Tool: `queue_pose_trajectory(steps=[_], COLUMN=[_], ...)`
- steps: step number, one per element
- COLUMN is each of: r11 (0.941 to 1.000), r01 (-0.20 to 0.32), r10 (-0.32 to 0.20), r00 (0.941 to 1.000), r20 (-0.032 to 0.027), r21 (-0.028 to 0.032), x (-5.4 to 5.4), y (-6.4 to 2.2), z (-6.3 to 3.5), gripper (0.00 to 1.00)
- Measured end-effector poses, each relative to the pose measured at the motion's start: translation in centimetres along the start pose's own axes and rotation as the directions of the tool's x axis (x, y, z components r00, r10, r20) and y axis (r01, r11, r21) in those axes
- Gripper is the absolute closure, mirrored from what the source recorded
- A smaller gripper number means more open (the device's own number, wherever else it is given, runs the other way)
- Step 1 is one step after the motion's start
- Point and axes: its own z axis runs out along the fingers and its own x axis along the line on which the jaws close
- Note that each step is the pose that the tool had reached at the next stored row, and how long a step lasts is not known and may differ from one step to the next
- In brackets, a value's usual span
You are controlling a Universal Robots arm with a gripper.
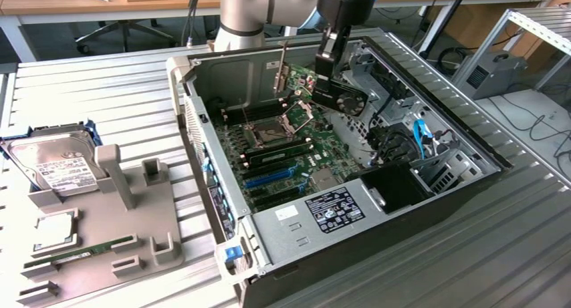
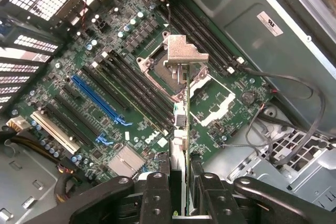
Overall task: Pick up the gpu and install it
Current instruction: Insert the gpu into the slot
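My gripper hangs over the open computer case, shut on the gpu. The gpu is a dark card with a round fan and a silvery bracket at one end. It is held in the air above the green motherboard, touching nothing else. In the wrist view the gpu shows edge-on between my black fingers, its bracket pointing away over the processor socket. My gripper clamps the card's near edge. The blue expansion slot lies off to one side of the card.
On the exterior view's left, a grey fixture carries a memory stick and a processor chip, with a hard drive behind it. Inside the case sit the power supply, a drive cage and loose cables.
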Motion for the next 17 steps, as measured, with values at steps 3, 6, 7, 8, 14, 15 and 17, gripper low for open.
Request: queue_pose_trajectory(steps=[3,6,7,8,14,15,17], r11=[1.0,0.9998,0.9997,0.9997,0.9992,0.9991,0.9988], r01=[0.01,0.02,0.023,0.026,0.039,0.041,0.048], r10=[-0.01,-0.02,-0.023,-0.026,-0.039,-0.041,-0.048], r00=[1.0,0.9998,0.9997,0.9997,0.9992,0.9991,0.9988], r20=[0.0005,0.0008,0.0009,0.001,0.0016,0.0016,0.0019], r21=[-0.0003,-0.0006,-0.0007,-0.0008,-0.0012,-0.0013,-0.0014], x=[-0.02,-0.03,-0.04,-0.04,-0.04,-0.04,-0.04], y=[-0.02,-0.03,-0.04,-0.04,-0.04,-0.04,-0.04], z=[0.0,0.01,0.01,0.0,0.01,0.01,0.01], gripper=[0.74,0.74,0.74,0.74,0.74,0.74,0.74])
